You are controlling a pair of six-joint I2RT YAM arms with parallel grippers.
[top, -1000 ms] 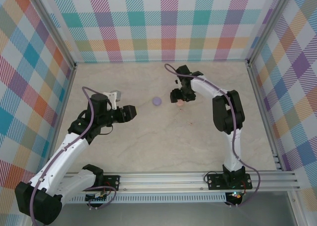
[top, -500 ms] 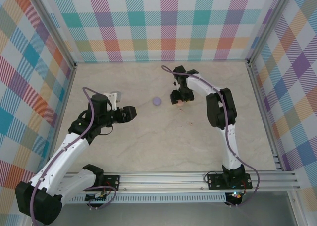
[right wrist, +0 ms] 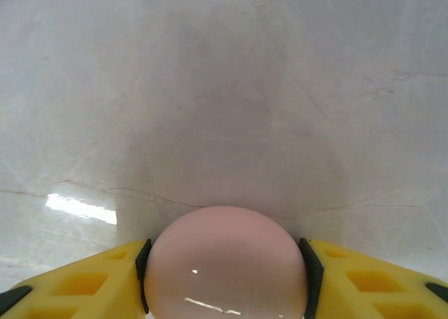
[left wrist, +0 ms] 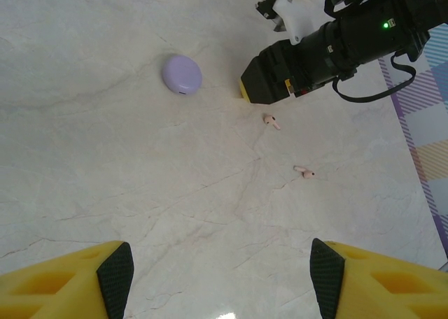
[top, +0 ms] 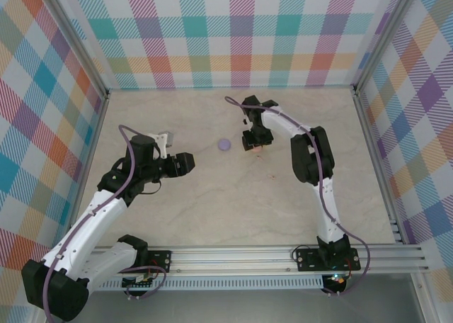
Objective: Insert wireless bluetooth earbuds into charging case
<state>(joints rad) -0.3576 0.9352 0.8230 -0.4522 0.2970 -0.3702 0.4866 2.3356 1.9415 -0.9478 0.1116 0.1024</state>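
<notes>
A: Right gripper (top: 253,144) slid a bit left toward the purple case (top: 225,144) since a second ago; left arm unchanged.
B: Jaws?
A: Right clamped on the pink case (right wrist: 225,263). Left gripper (left wrist: 220,270) spread wide.
B: Earbuds?
A: Pink earbud (left wrist: 271,121) on the table (left wrist: 140,193) near the right gripper, second pink earbud (left wrist: 304,172) close by.

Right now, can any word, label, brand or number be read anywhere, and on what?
No text can be read.
Purple case: a tiny mark near its edge, too small to read.
Right arm: a small sticker, too blurred to read; a green light, no wording.
Pink case: plain, no print.
</notes>
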